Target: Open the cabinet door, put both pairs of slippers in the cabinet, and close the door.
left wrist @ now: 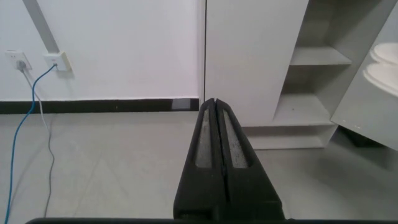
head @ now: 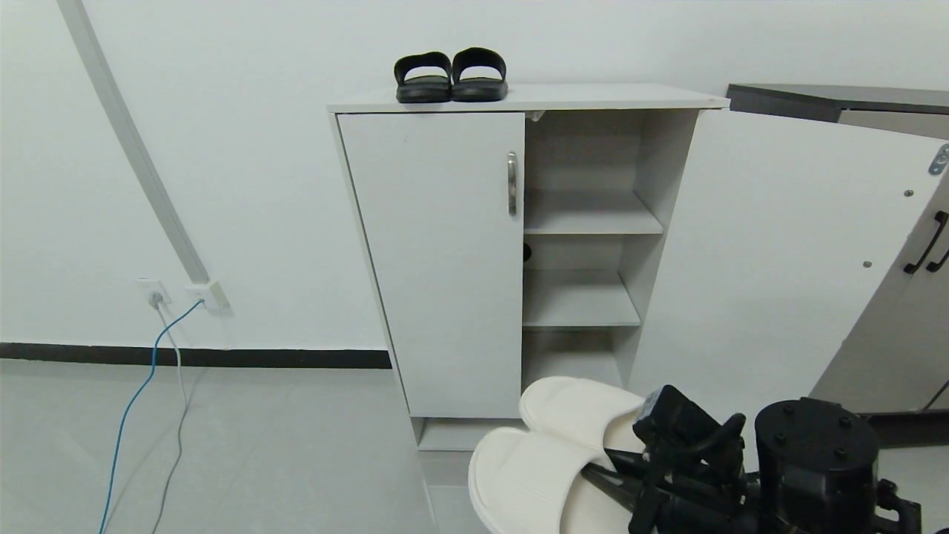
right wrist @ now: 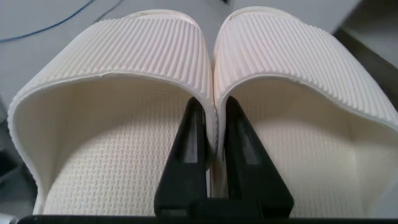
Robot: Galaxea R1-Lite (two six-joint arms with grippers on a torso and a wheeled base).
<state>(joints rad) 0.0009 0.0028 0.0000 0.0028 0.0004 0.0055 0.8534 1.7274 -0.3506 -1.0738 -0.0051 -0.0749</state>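
A white cabinet (head: 430, 259) stands against the wall with its right door (head: 778, 252) swung open, showing bare shelves (head: 589, 215). A pair of black slippers (head: 450, 74) sits on the cabinet top. My right gripper (right wrist: 211, 134) is shut on a pair of white slippers (right wrist: 205, 81), pinching their two inner walls together. In the head view the white slippers (head: 552, 452) hang low in front of the open compartment. My left gripper (left wrist: 215, 134) is shut with nothing in it, above the floor left of the cabinet (left wrist: 255, 56).
The left cabinet door with a metal handle (head: 511, 183) is closed. A grey cabinet (head: 890, 259) stands behind the open door at the right. A wall socket (head: 153, 291) with blue and grey cables (head: 133, 400) lies at the left. Bare floor spreads before the cabinet.
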